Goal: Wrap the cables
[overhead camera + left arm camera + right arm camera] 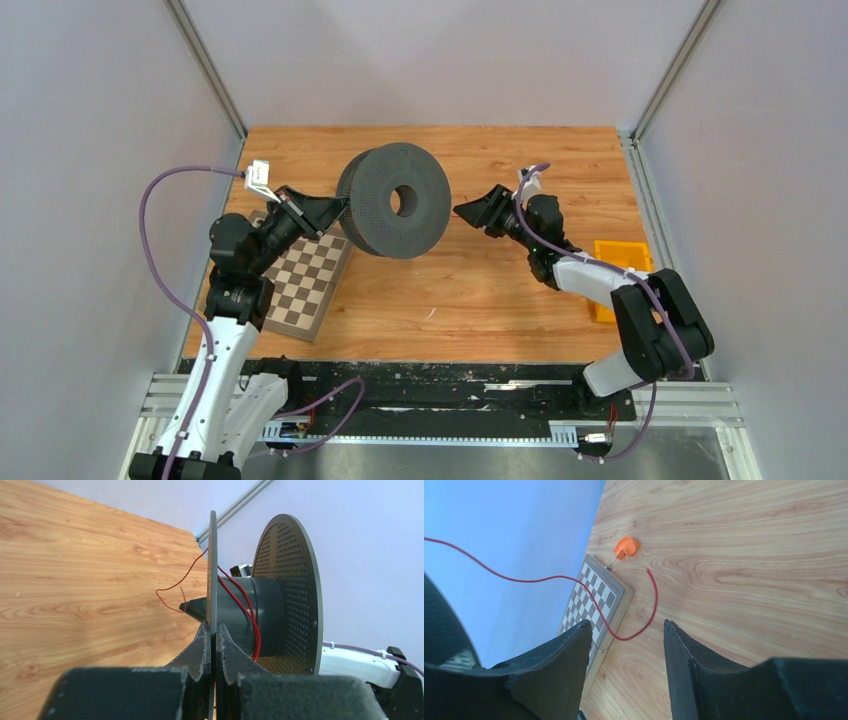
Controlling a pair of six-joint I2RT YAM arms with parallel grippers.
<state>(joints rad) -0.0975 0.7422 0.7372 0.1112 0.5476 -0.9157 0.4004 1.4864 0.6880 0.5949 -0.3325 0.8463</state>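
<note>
Step in hand: winding, and early in it. Only a few turns of the red cable point(248, 611) lie on the hub of the spool point(393, 200), and most of the hub is bare.
Spool: lifted off the counter point(480, 290), between the two arms, with one flat face turned toward the overhead camera.
Left hand point(212, 630): clenched on the rim of the near flange, carrying the spool alone.
Right hand point(627, 625): released, its fingers apart with nothing between them. It is near the spool's other side but not touching it.
Loose tail: it leaves the hub past the near flange and hangs in a slack curl. In the right wrist view it crosses in front of the chessboard point(594, 595) and ends in a cut tip above the wood (whether it rests on the counter cannot be told).
Bystander: an orange piece point(625, 547) lies at the chessboard's corner and seems to have no part in this.
Next move, as judged: the right hand would have to catch the tail close to the spool and shut fully on it. It would then lead the tail round the hub between the flanges while the left hand holds the spool steady.
Demand: careful aim, since so thin a cable could slip past the fingertips or ride over the flange edge.
</note>
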